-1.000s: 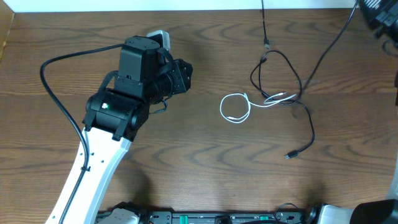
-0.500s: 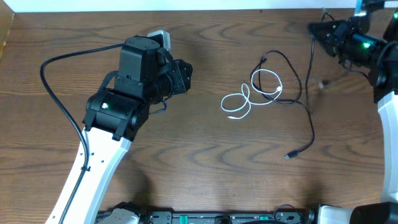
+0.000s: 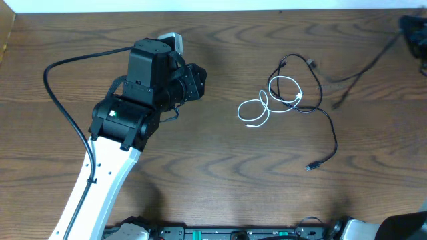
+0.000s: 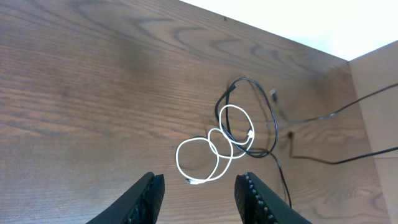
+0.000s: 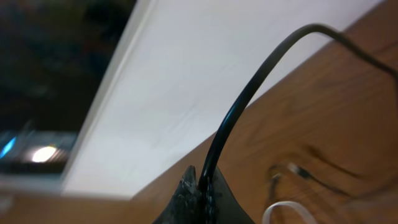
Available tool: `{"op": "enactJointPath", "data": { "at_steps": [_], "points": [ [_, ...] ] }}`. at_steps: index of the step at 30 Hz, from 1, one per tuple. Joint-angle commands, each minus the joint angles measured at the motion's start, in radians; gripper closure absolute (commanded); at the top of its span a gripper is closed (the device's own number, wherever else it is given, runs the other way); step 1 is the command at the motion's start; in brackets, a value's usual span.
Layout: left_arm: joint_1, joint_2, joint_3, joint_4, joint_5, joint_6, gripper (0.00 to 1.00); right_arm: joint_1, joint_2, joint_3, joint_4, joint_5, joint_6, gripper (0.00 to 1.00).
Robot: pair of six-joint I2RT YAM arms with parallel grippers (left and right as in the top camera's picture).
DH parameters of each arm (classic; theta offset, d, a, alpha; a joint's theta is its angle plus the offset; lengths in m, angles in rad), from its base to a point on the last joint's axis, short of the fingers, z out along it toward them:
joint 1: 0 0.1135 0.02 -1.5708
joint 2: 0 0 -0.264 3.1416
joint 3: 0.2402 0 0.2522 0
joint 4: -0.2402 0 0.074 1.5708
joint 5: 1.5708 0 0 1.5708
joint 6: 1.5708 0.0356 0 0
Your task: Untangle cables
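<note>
Step in hand: early untangling, a black cable held in the right gripper. Judging from the layout, the cables are not separated.

White cable (image 3: 267, 107) lies in two loops on the wooden table (image 3: 200, 173), right of centre. Black cable (image 3: 333, 140) arcs round the far loop and crosses it. Its tail runs toward the near edge and ends in a small plug (image 3: 310, 166), clear of the white cord. The crossing sits at the far white loop; the near white loop looks free of the black.

Left gripper (image 4: 199, 186): fingers spread, nothing between them. It hovers over bare table, well left of the cables and facing them; the white loops show just ahead in the left wrist view.

Right gripper (image 5: 199, 200): shut fingertips at the bottom of its wrist view, pinching a black cable. The jaws are pressed together. The right arm (image 3: 415, 27) is at the far right corner, carrying that cable. The held cable, blurred, hangs from the gripper near the other black cable's far end.

Next move, as a judgement: the right arm should lay its held cable down at the far right, then one arm should pinch a single cord away from the crossing, likely the white near loop or the black tail. It should then draw that cord sideways while the other cord is pinned or left lying. Risk: catching both cords at the overlap, or snagging the laid-down cable.

Containers: none in view; nothing is held in a container.
</note>
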Motion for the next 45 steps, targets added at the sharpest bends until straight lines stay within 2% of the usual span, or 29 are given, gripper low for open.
{"op": "enactJointPath", "data": {
  "at_steps": [1,8,11,15,18,31,40,42,45],
  "points": [
    [0.003,0.007,0.007,-0.002,-0.003,0.01,0.58,-0.055,-0.026,0.093,-0.034,0.175,-0.084,0.98],
    [0.003,0.007,0.007,-0.003,-0.002,0.01,0.58,-0.065,0.025,0.379,-0.222,0.54,-0.227,0.99],
    [0.003,0.007,0.007,-0.006,-0.002,0.01,0.58,-0.065,0.063,0.45,-0.232,0.672,-0.28,0.98],
    [0.003,0.006,0.007,-0.007,-0.002,0.01,0.58,-0.065,0.121,0.461,-0.181,0.785,-0.364,0.99],
    [0.003,0.007,0.007,-0.008,-0.002,0.01,0.58,-0.065,0.187,0.461,-0.138,0.821,-0.418,0.99],
    [0.003,0.007,0.007,-0.039,-0.002,0.01,0.58,-0.066,0.502,0.461,0.051,0.868,-0.426,0.99],
    [0.003,0.007,0.007,-0.044,-0.003,0.01,0.58,-0.065,0.66,0.461,0.018,0.864,-0.378,0.99],
    [0.003,0.007,0.007,-0.043,-0.003,0.01,0.57,-0.065,0.675,0.461,-0.01,0.856,-0.373,0.91],
    [0.003,0.007,0.007,-0.042,-0.003,0.01,0.53,-0.065,0.675,0.461,-0.016,0.837,-0.374,0.37]
  ]
}}
